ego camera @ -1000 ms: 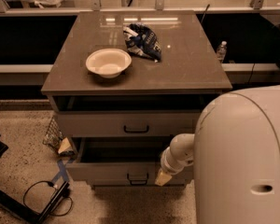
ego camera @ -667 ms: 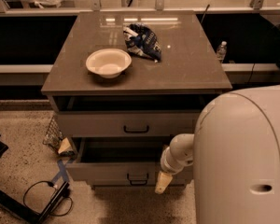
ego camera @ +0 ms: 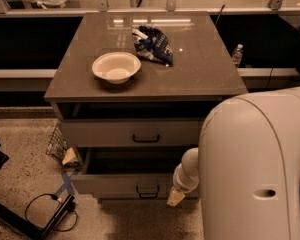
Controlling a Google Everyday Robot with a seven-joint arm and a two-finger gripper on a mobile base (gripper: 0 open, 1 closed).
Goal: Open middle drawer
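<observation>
The grey cabinet (ego camera: pixel 225 84) shows two drawer fronts. The top drawer (ego camera: pixel 105 132) has a black handle and stands slightly out. Below it the middle drawer (ego camera: pixel 110 184) is pulled out further. Its dark inside shows above its front, and its black bar handle (ego camera: pixel 147 190) is at centre. The lowest drawer is hidden. My gripper (ego camera: pixel 175 197) hangs from the white arm (ego camera: pixel 255 169) at the right end of the middle drawer's front, to the right of its handle. Only its tan tip shows.
A white bowl (ego camera: pixel 116 67) and a dark blue snack bag (ego camera: pixel 153 44) lie on the cabinet top. A water bottle (ego camera: pixel 237 55) stands behind on the right. A black cable and stand (ego camera: pixel 45 214) and scraps lie on the floor at the left.
The gripper's tip has sunk slightly beside the middle drawer's front. The drawers, bowl and bag have not moved.
</observation>
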